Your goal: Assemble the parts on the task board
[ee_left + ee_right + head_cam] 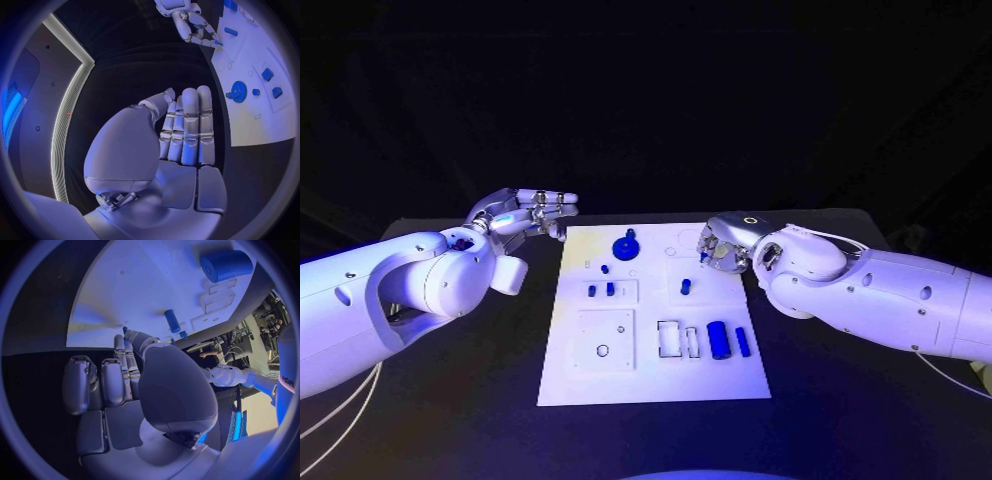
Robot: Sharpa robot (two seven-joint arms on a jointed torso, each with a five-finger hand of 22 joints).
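Left hand (528, 213) upper left of the task board (656, 390), fingers straight, together, empty. Right hand (727, 243) at upper right edge, pinching a small blue part (125, 331).

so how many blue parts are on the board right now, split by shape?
Gear: 1
Thick cylinder: 1
Thin rods: 2
Small blocks: 2
Small stud: 1
Total: 7 blue parts on the board
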